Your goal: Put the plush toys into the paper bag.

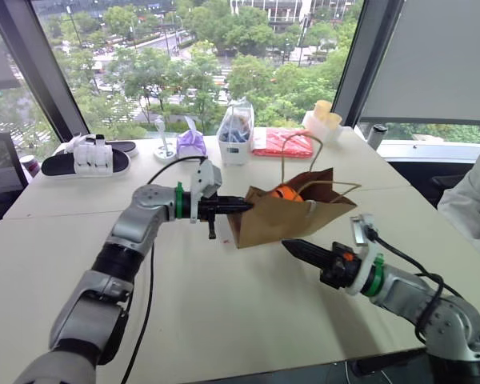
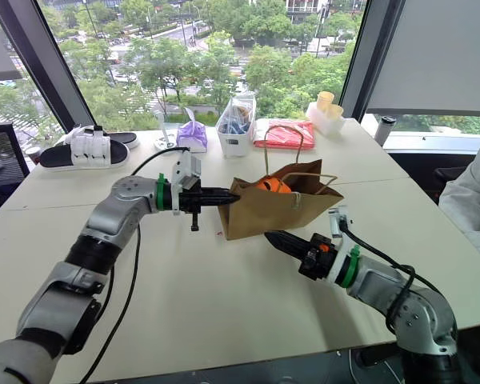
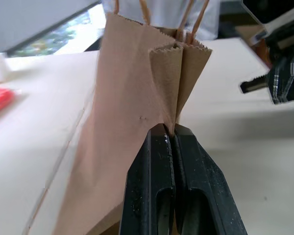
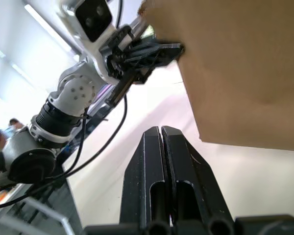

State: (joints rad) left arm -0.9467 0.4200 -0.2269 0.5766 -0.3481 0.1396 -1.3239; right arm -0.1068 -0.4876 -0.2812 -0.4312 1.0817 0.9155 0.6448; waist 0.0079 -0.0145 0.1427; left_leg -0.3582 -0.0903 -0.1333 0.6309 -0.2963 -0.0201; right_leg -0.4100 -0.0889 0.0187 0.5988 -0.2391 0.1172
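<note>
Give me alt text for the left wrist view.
The left gripper is shut, pinching a folded side edge of the brown paper bag above a pale table. The right gripper shows beyond.

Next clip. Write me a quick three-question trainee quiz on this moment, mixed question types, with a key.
1. True or false: the left gripper is pinching an edge of the paper bag.
2. Which toy shows in the bag's mouth? A) green B) orange toy C) none
3. Fill in: the right gripper is shut, close beside the bag, holding ____.

Key: 1 true. 2 B. 3 nothing.
</note>
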